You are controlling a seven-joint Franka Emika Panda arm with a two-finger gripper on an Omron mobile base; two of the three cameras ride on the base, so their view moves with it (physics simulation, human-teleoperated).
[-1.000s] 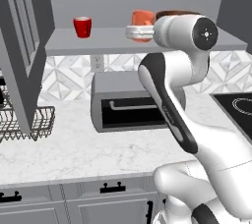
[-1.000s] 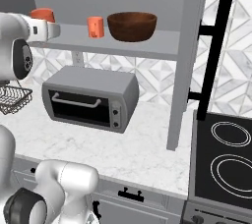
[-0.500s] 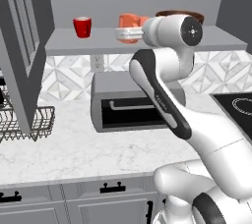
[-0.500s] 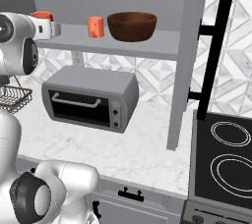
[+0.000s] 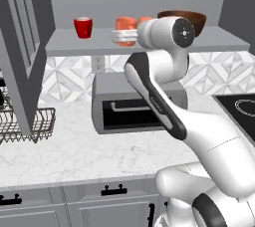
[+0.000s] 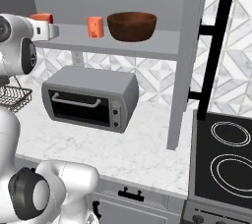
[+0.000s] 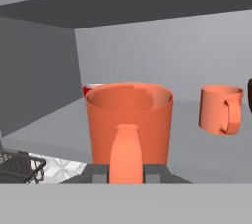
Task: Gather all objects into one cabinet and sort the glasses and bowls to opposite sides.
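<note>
A: Claw [image 5: 121, 36] up at shelf [image 5: 209, 42] height, clamped on an orange cup [image 7: 129, 120]. Cup upright, rim level, handle facing the hand camera, sitting right between the two fingers.

B: Held above the shelf or resting on it?

A: Cannot tell from these angles. Seen from the left base camera, poking up just behind the white hand, at the front edge of the shelf.

B: Other cups?

A: Red cup [image 5: 83, 27] standing on the shelf, well to the left of the claw in the left base view. Peeks out as a thin red rim just behind the held cup from the hand camera. Second orange cup [image 6: 95, 26] upright on the shelf, to the right of the held one, apart from it, handle showing.

B: Bowl?

A: Big brown bowl [image 6: 132, 25] on the shelf too, just beside the second orange cup on its right, toward the open cabinet door [image 6: 187, 56] with the black bar handle [image 6: 212, 56].

B: Below the shelf?

A: Grey toaster oven [image 6: 88, 98] on the marble tabletop [image 6: 142, 144], wire rack [image 5: 22, 124] off to the left, stove [image 6: 226, 164] to the right.
</note>
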